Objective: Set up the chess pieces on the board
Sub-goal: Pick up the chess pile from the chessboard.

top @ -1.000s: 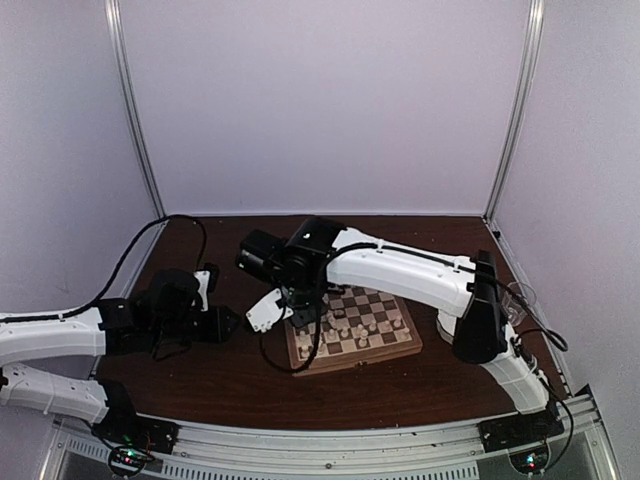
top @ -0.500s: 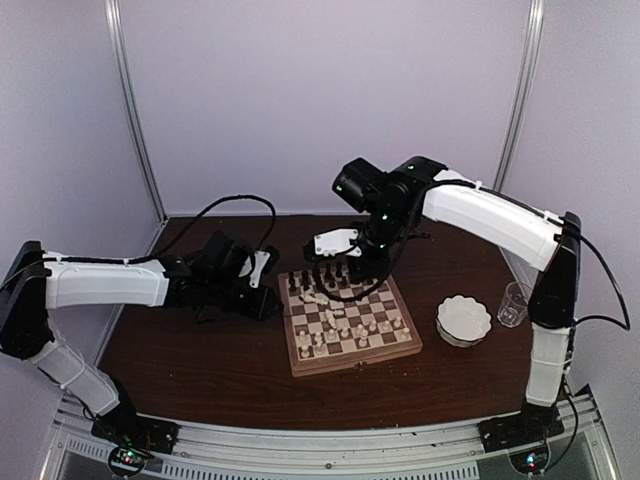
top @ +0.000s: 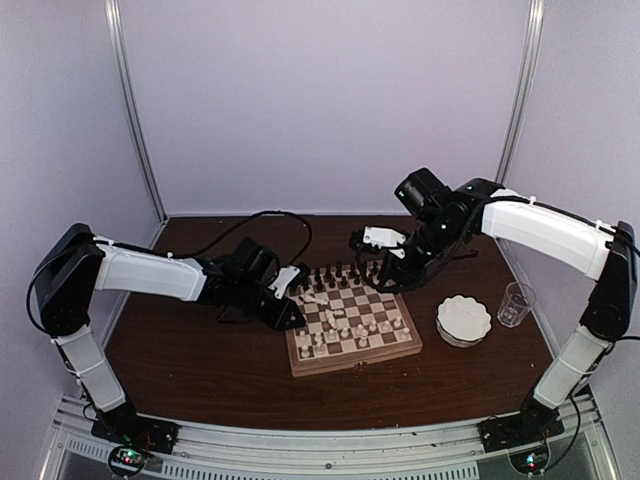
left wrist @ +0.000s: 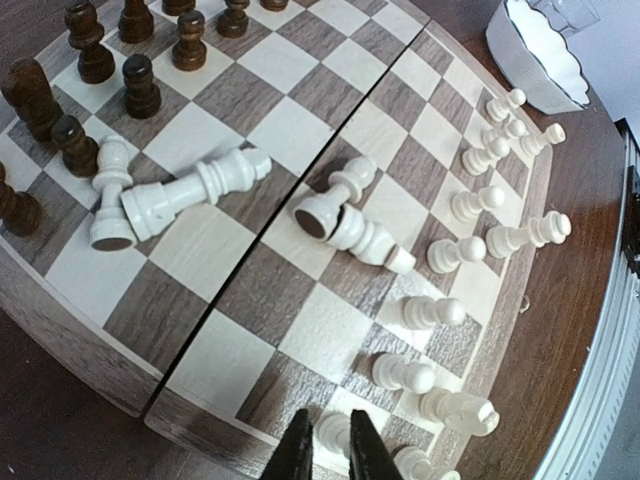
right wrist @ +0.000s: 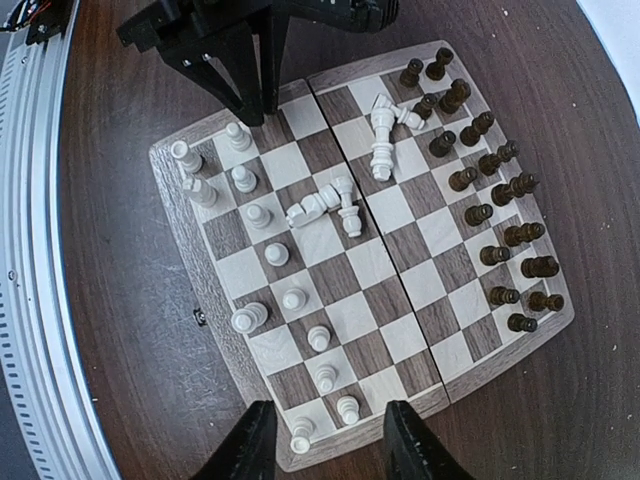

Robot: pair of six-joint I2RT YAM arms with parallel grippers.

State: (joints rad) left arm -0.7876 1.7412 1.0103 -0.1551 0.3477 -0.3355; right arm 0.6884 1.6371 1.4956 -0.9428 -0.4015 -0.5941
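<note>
The board (top: 350, 362) lies mid-table. Dark pieces (right wrist: 490, 210) stand in two rows along its far side. White pieces (right wrist: 243, 178) stand along the near side. Several white pieces (left wrist: 185, 195) lie toppled in the middle, also seen from the right wrist (right wrist: 325, 205). My left gripper (left wrist: 329, 418) is low at the board's left edge (top: 293, 317), its fingers narrowly closed round a standing white pawn (left wrist: 335, 435). My right gripper (right wrist: 330, 450) is open and empty, high over the board's right edge (top: 385, 275).
A white scalloped bowl (top: 464, 320) and a clear cup (top: 515, 303) stand right of the board; the bowl also shows in the left wrist view (left wrist: 545, 55). The left gripper (right wrist: 258, 112) shows in the right wrist view. White walls enclose the table.
The left arm has stretched right to the board's left edge. The right arm has swung from the board's left side to its far right, uncovering the bowl and cup.
</note>
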